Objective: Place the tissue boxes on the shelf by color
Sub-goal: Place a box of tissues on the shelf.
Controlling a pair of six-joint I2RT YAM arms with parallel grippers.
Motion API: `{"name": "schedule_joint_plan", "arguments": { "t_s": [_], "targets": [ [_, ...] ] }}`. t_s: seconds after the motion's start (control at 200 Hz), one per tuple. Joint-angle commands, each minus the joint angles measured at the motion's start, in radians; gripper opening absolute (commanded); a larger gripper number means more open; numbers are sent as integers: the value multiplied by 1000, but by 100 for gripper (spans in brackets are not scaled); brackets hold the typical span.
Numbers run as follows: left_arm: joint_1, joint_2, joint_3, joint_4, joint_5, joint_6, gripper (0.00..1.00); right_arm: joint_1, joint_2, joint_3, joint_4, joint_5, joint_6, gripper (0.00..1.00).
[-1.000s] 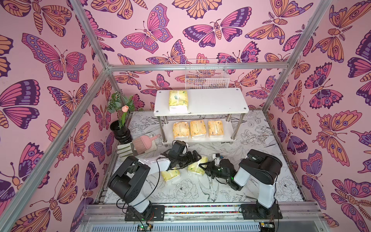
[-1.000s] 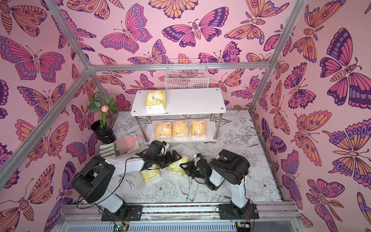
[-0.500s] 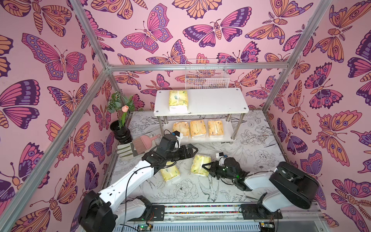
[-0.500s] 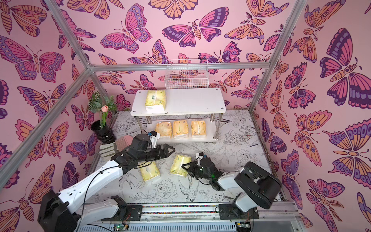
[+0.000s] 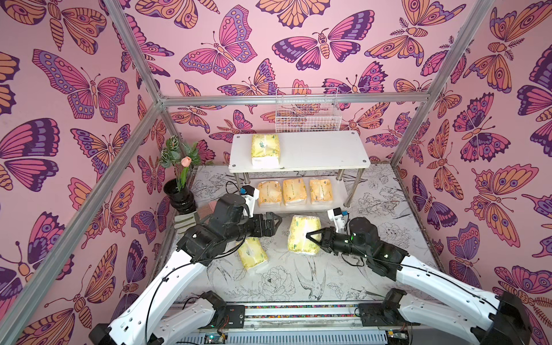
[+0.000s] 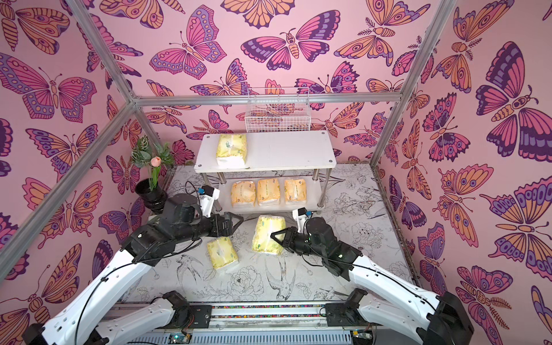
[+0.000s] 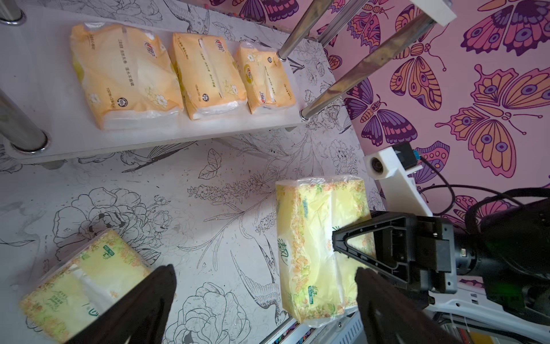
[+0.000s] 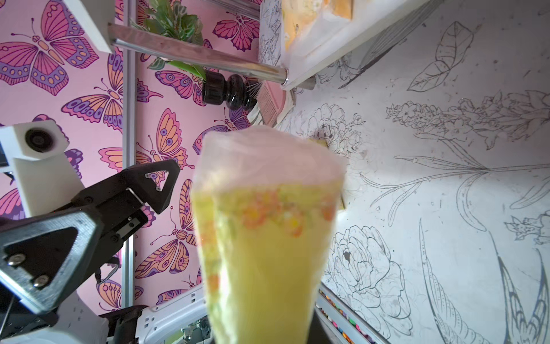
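3 orange tissue packs [image 5: 294, 192] lie side by side on the lower board [image 5: 298, 208] of the white two-tier shelf [image 5: 322, 149], between its chrome posts. In the left wrist view they sit printed face up, each just beside the next.

1 top-board yellow-green pack [image 5: 265, 146] lies flat on the upper board, at the end nearer the black vase [image 5: 179, 197]. A white wire basket [image 5: 307, 113] hangs on the wall behind the shelf.

1 loose yellow-green pack [image 5: 252, 252] lies flat on the flower-printed table mat [image 5: 298, 283], in front of the shelf and partly under the left arm.

The held yellow-green pack [image 5: 303, 234] is in the right gripper [image 5: 310, 236]. Its black fingers [image 7: 351, 235] are pinched onto the pack from the side. The pack is raised off the mat, just in front of the lower board, with its long axis running toward the shelf. In the right wrist view it fills the middle, blurred.

The left gripper [image 5: 273, 225] hangs above the loose pack, pointing at the held one but apart from it. Its fingers [image 7: 143, 303] are spread wide with nothing between them.
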Motion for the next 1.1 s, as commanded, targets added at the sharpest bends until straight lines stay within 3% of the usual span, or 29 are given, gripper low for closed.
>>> {"name": "schedule_joint_plan", "arguments": {
  "t_s": [0.0, 0.275, 0.596, 0.816, 1.096],
  "targets": [
    [-4, 20, 77, -113, -22, 91, 100, 1, -22, 111, -173, -31, -75, 10],
    [10, 93, 260, -205, -23, 161, 100, -42, 66, 458, -416, -87, -230, 10],
    [63, 184, 430, -250, -3, 206, 100, -232, 251, 800, -515, -214, -307, 10],
    [86, 215, 459, -251, 1, 214, 100, -385, 403, 976, -503, -299, -297, 10],
    [99, 213, 439, -250, 1, 210, 100, -442, 604, 1161, -483, -357, -259, 12]
  ]
}}
